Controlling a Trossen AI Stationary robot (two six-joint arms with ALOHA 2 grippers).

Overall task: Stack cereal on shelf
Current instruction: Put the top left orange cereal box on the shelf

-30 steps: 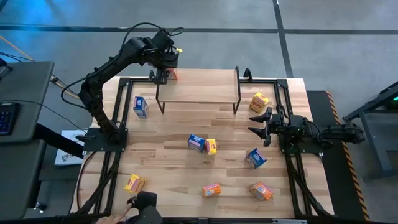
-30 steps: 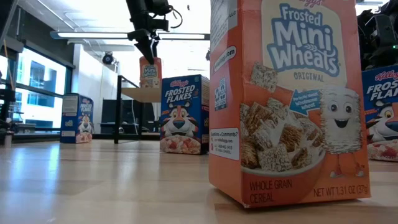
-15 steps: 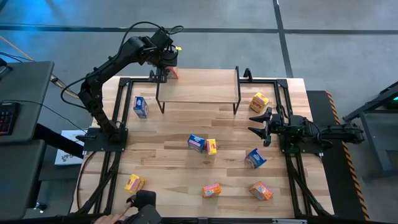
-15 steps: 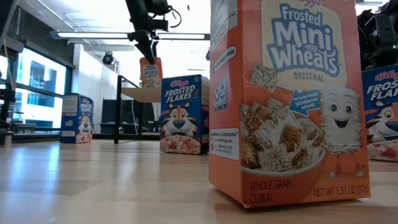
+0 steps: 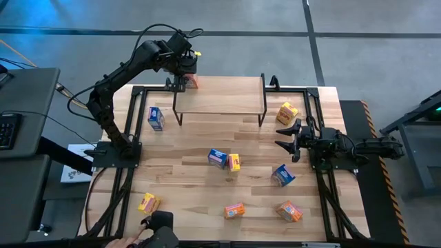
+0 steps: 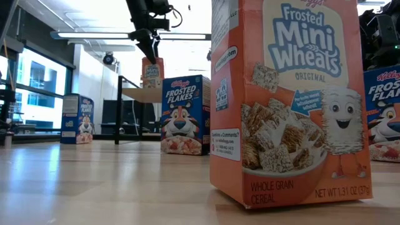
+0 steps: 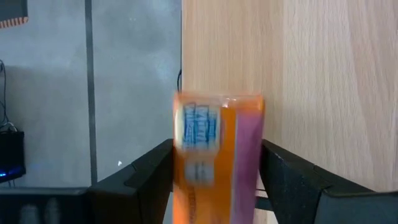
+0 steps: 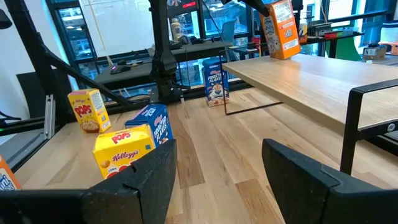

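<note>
Left gripper [image 5: 187, 76] sits over the far left corner of the shelf [image 5: 227, 102], with an orange Mini-Wheats box [image 7: 214, 158] between its fingers [image 7: 146, 180]. In the left wrist view the box fills most of the gap, but I cannot tell whether the pads are pressing it or have let go. In the low view the box [image 6: 150, 72] stands upright on the shelf edge, the gripper directly above it.

Right gripper [image 5: 289, 138] waits at the right side of the table [image 5: 193, 179], spread wide and empty; nothing lies between its fingers [image 8: 143, 180] in its own view.

Remaining cereal is on the tabletop: a blue box [image 5: 156, 118] left of the shelf, a blue and a yellow one [image 5: 224, 160] touching mid-table, a yellow box [image 5: 286, 112] just right of the shelf, a blue box [image 5: 282, 175] near the right arm, and three more along the near edge [image 5: 234, 210].

Risks as I judge them:
- The orange box stands very close to the shelf's corner. If I lift away with a pad dragging on the cardboard, the box could tip off the edge.
- The box is tall, narrow and light, so a small sideways nudge would topple it.
- I must retract straight up, with the jaws clearly wider than the box.
- The first box at the corner leaves room for a row, but later placements beside it could bump it.
</note>
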